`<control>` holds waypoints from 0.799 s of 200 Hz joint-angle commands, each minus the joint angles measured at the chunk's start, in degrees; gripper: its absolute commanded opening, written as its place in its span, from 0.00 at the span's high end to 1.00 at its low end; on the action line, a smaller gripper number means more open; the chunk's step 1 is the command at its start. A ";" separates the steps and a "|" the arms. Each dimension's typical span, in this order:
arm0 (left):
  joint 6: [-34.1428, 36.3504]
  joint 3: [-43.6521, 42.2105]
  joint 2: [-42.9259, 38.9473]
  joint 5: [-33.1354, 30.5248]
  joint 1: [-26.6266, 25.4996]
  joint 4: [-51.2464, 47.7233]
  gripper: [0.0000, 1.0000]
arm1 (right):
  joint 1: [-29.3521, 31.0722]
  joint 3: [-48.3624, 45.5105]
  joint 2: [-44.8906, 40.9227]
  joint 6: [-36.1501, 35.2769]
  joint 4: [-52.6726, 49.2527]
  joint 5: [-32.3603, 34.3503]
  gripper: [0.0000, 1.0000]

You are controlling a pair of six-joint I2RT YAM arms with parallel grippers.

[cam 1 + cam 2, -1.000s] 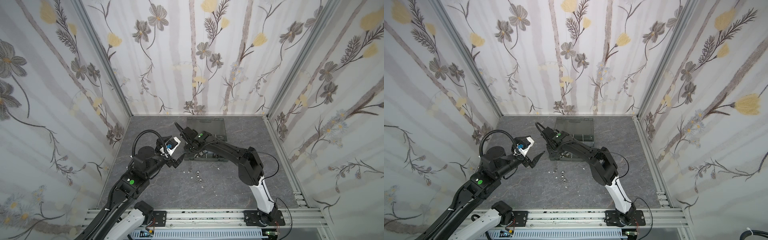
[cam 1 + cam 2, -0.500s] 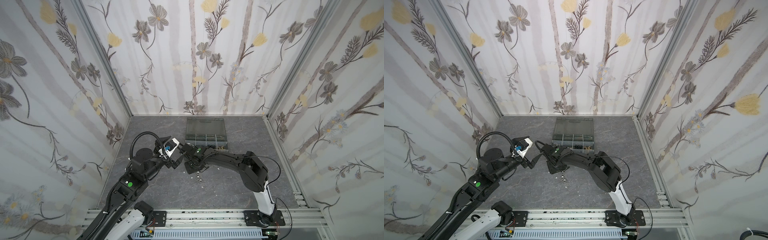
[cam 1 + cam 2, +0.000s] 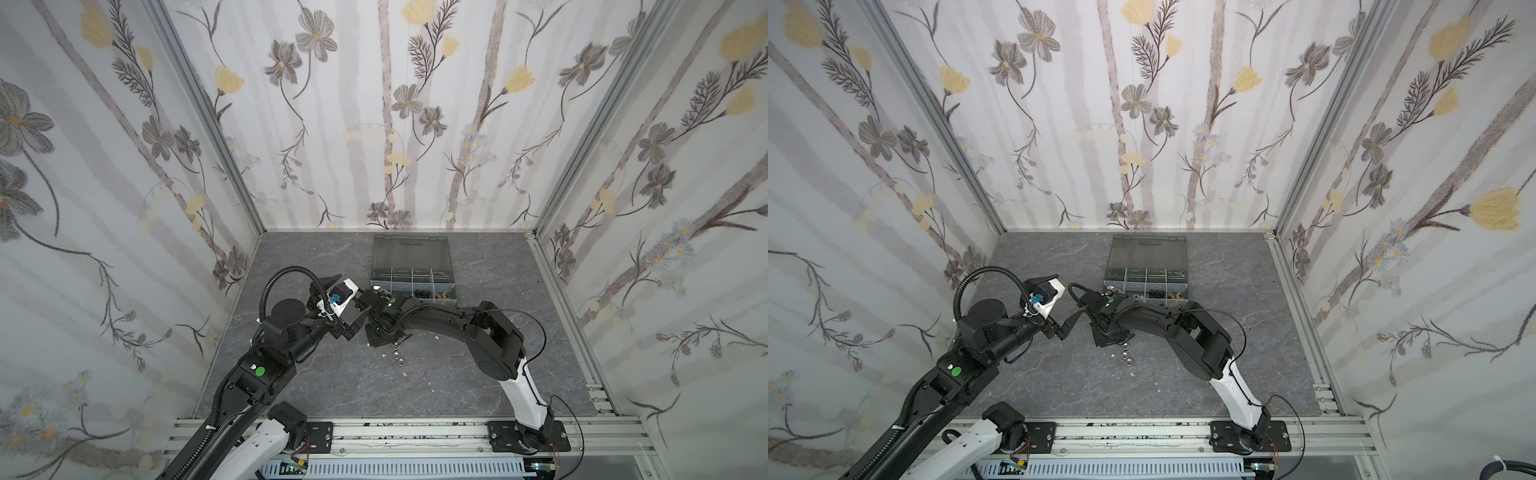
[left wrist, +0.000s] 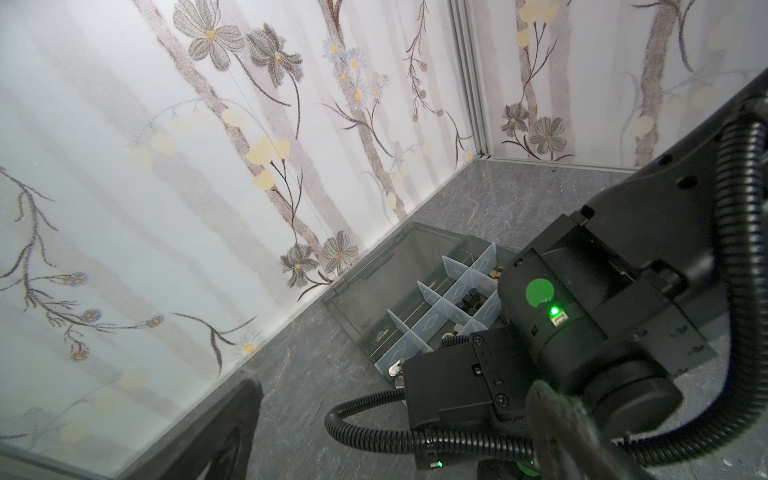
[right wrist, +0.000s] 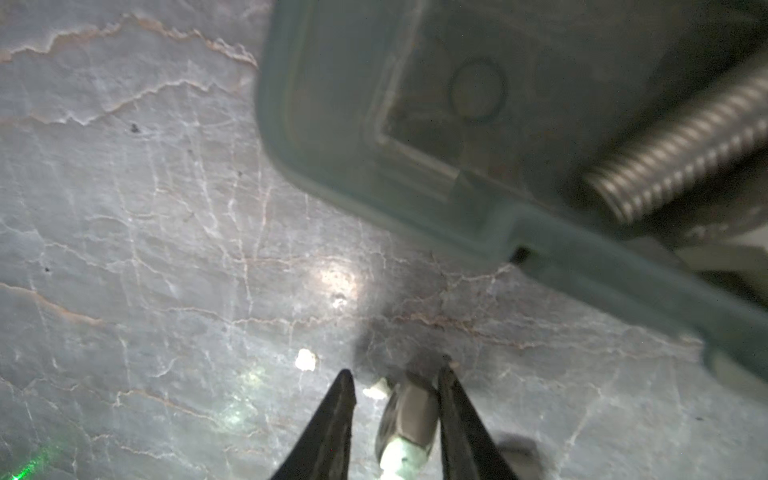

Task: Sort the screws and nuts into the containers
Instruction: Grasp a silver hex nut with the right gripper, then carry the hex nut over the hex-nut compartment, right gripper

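**Before the organizer case, a nut sits between parted jaws**

Grey counter (image 3: 332,386) carries the organizer case (image 3: 411,257), lid laid back. Left gripper (image 3: 1065,326) hovers spread and empty off the case's near left corner. Right gripper (image 5: 395,372), just before that corner, stands parted around a silver nut (image 5: 409,411) and one finger touches it. More nuts (image 3: 400,362) lie farther from the case.

Right gripper (image 5: 395,372) low, jaws narrowly apart; left gripper (image 3: 1069,296) spread wide
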 commanded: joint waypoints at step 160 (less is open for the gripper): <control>0.72 -0.03 1.53 0.50 0.07 2.74 0.00 | -8.44 0.32 -11.01 -5.77 -6.28 6.36 0.92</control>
